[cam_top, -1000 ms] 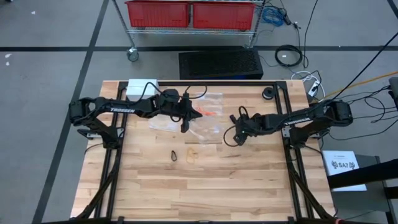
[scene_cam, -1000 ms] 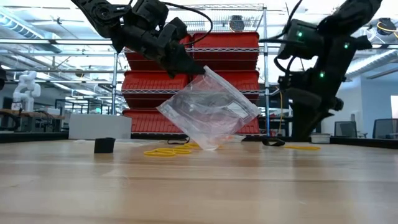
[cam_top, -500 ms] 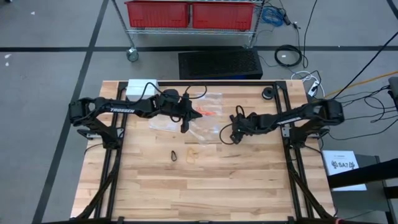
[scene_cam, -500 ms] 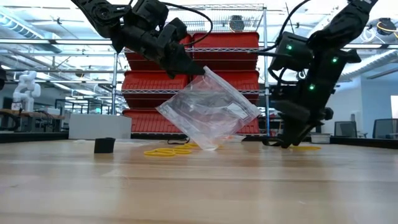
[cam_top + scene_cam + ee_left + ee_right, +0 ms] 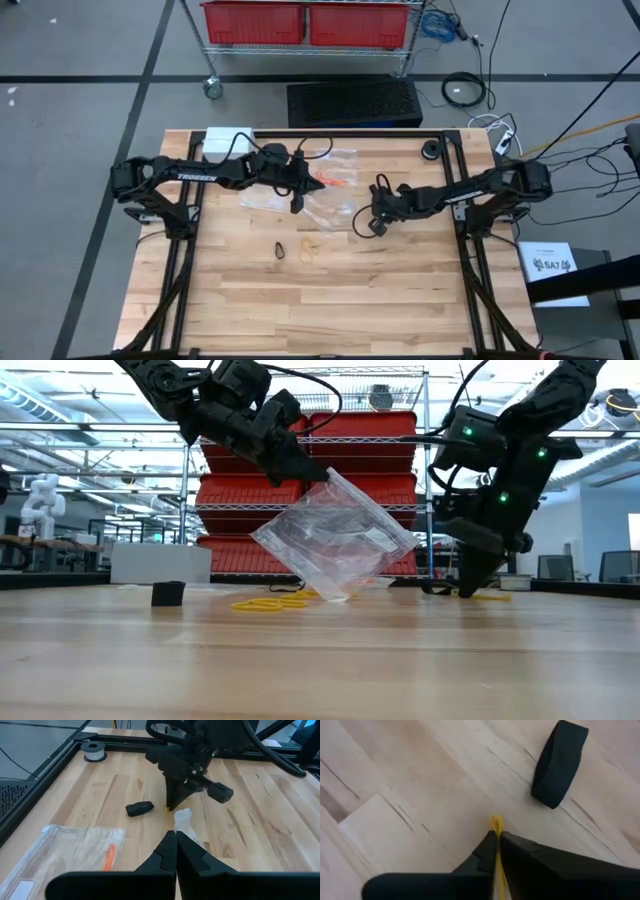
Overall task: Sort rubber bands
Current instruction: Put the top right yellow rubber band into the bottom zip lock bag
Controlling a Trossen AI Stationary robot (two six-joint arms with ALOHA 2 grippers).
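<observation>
My left gripper [image 5: 322,472] is shut on a clear plastic bag [image 5: 335,540], held up over the table's far middle. A second clear bag [image 5: 75,850] lies flat on the table with orange-red rubber bands [image 5: 110,856] inside. A black band [image 5: 281,249] and a tan-yellow band [image 5: 310,245] lie loose on the wood toward the near side. My right gripper [image 5: 496,837] points down at the table just right of the held bag and is shut on a yellow rubber band [image 5: 496,825]. My left gripper pinches the clear bag's top corner [image 5: 330,475] between its two fingers, coming slanting down from the table's left. The bag hangs tilted below the fingers. Its lower corner [image 5: 336,597] is at table height; whether it touches I cannot tell. My right gripper pinches one end of the yellow band [image 5: 496,826] between its fingertips from above, pointing steeply down. The band's remainder [image 5: 492,597] lies flat on the table beside the fingers.
A wide black rubber band lies on the wood close to my right gripper. A white box [image 5: 228,137] stands at the far left edge and a small spool [image 5: 431,150] at the far right. The near half of the table has free room.
My right gripper has sunk to the table and moved a little toward the held bag. Its fingers have shut on the yellow band. My left gripper and the bag have kept still.
</observation>
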